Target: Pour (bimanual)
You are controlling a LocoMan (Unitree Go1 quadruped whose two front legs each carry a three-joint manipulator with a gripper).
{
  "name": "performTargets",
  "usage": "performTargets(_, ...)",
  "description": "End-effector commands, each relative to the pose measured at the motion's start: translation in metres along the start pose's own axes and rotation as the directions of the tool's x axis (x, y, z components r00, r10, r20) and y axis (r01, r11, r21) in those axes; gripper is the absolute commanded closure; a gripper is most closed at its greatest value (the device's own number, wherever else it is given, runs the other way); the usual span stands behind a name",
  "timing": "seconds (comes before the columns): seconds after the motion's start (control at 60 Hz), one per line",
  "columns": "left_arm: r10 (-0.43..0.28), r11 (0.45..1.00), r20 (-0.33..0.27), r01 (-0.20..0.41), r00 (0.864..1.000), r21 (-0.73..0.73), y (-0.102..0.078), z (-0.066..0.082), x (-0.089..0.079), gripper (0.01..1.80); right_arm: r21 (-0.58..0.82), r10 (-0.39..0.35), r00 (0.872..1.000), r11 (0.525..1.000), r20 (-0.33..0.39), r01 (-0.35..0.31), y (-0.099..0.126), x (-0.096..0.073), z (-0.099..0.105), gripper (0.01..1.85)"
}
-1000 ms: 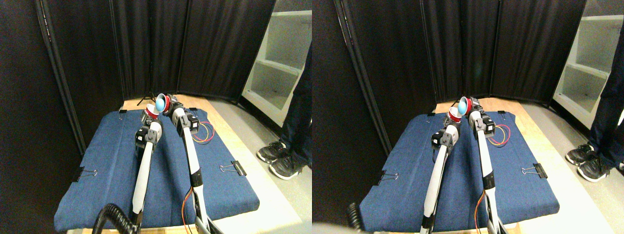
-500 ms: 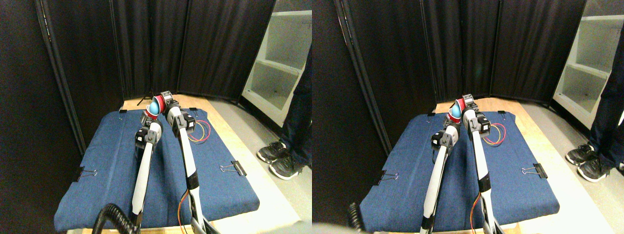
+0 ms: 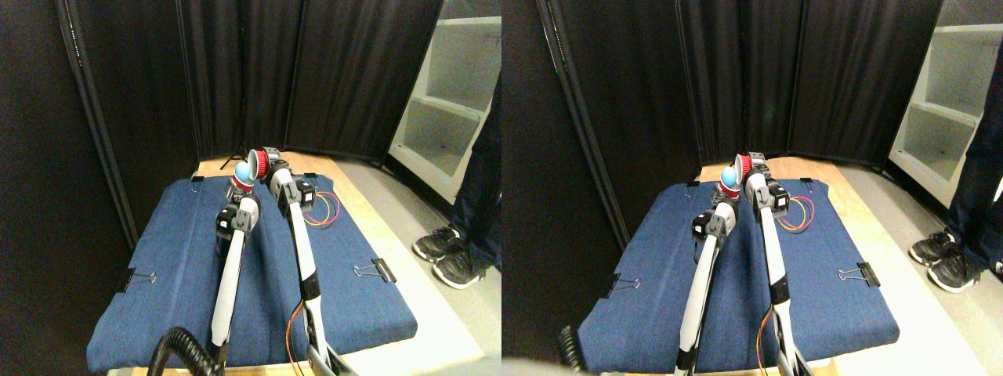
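Note:
My right gripper (image 3: 267, 165) is shut on a red cup (image 3: 257, 160), held above the far end of the blue cloth (image 3: 172, 258) and tipped over to the left. A blue ball (image 3: 244, 170) shows at that cup's mouth. Just below it is a second red cup (image 3: 238, 186), upright, with my left gripper (image 3: 237, 194) shut on it. The ball sits right over this lower cup's opening. I cannot tell whether the ball touches either cup.
A loop of red and yellow wire (image 3: 325, 210) lies on the cloth right of my arms. Binder clips (image 3: 376, 270) pin the cloth's edges. A person's shoes (image 3: 450, 254) stand on the floor at right. Black curtains (image 3: 337, 78) close the back, beside a white shelf (image 3: 454, 102).
My right gripper has swung left and tipped its cup further over the lower cup. The blue ball still shows at the mouth. The left arm holds still.

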Motion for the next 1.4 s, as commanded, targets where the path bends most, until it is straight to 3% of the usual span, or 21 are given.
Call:
performTargets(0.017, -0.056, 0.998, 0.026, 0.057, 0.998, -0.019, -0.007, 0.005, -0.003, 1.48, 0.117, -0.059, 0.998, 0.991, -0.015, 0.060, -0.012, 0.004, 0.004, 1.49)
performTargets(0.183, -0.061, 0.998, 0.028, 0.061, 0.998, -0.012, -0.007, 0.006, -0.003, 1.48, 0.366, -0.090, 0.996, 0.926, -0.022, 0.092, -0.026, 0.007, 0.004, 1.53)
performTargets(0.217, -0.059, 0.998, 0.027, 0.060, 0.998, -0.014, -0.007, 0.006, -0.003, 1.48, 0.415, -0.093, 0.995, 0.905, -0.026, 0.096, -0.028, 0.007, 0.004, 1.53)
performTargets(0.25, -0.058, 0.998, 0.022, 0.058, 0.998, -0.020, -0.007, 0.006, -0.002, 1.48, 0.507, -0.108, 0.993, 0.854, -0.042, 0.114, -0.031, 0.007, 0.004, 1.52)
performTargets(0.35, -0.063, 0.998, 0.022, 0.063, 0.998, -0.016, -0.008, 0.006, -0.001, 1.48, 0.545, -0.105, 0.993, 0.830, -0.050, 0.115, -0.034, 0.006, 0.003, 1.53)
performTargets(0.483, -0.071, 0.997, 0.019, 0.071, 0.997, -0.018, -0.009, 0.006, 0.000, 1.48, 0.531, -0.096, 0.994, 0.841, -0.045, 0.105, -0.037, 0.006, 0.002, 1.53)
performTargets(0.533, -0.072, 0.997, 0.021, 0.072, 0.997, -0.019, -0.009, 0.006, 0.000, 1.48, 0.562, -0.110, 0.993, 0.820, -0.037, 0.112, -0.038, 0.006, 0.002, 1.51)
performTargets(0.567, -0.076, 0.997, 0.027, 0.077, 0.997, -0.030, -0.009, 0.006, 0.000, 1.48, 0.627, -0.133, 0.991, 0.770, -0.030, 0.122, -0.039, 0.006, 0.000, 1.51)
performTargets(0.583, -0.076, 0.997, 0.027, 0.077, 0.997, -0.030, -0.009, 0.006, 0.000, 1.48, 0.627, -0.133, 0.991, 0.770, -0.030, 0.122, -0.039, 0.006, 0.000, 1.51)
performTargets(0.633, -0.082, 0.995, 0.024, 0.083, 0.996, -0.054, -0.008, 0.007, 0.001, 1.48, 0.751, -0.151, 0.989, 0.651, -0.011, 0.107, -0.041, 0.007, -0.005, 1.53)
performTargets(0.65, -0.082, 0.995, 0.024, 0.083, 0.996, -0.054, -0.008, 0.007, 0.001, 1.48, 0.751, -0.151, 0.989, 0.651, -0.011, 0.107, -0.041, 0.007, -0.005, 1.53)
performTargets(0.683, -0.077, 0.993, 0.037, 0.080, 0.996, -0.085, -0.007, 0.008, 0.001, 1.48, 0.790, -0.143, 0.990, 0.607, -0.006, 0.092, -0.043, 0.007, -0.007, 1.53)
performTargets(0.733, -0.077, 0.989, 0.059, 0.084, 0.995, -0.124, -0.005, 0.011, 0.002, 1.48, 0.872, -0.131, 0.991, 0.485, 0.005, 0.060, -0.048, 0.009, -0.012, 1.52)
performTargets(0.817, -0.079, 0.975, 0.086, 0.095, 0.993, -0.199, -0.001, 0.014, 0.005, 1.48, 0.900, -0.148, 0.989, 0.434, 0.024, 0.043, -0.053, 0.009, -0.017, 1.53)
performTargets(0.983, -0.061, 0.959, 0.095, 0.084, 0.994, -0.270, 0.010, 0.020, 0.015, 1.48, 0.917, -0.149, 0.987, 0.399, 0.056, 0.008, -0.064, 0.011, -0.024, 1.52)
performTargets(1.4, 0.031, 0.915, 0.106, 0.015, 0.994, -0.404, 0.033, 0.015, 0.039, 1.48, 0.912, -0.175, 0.978, 0.410, 0.113, -0.033, -0.080, 0.010, -0.048, 1.52)
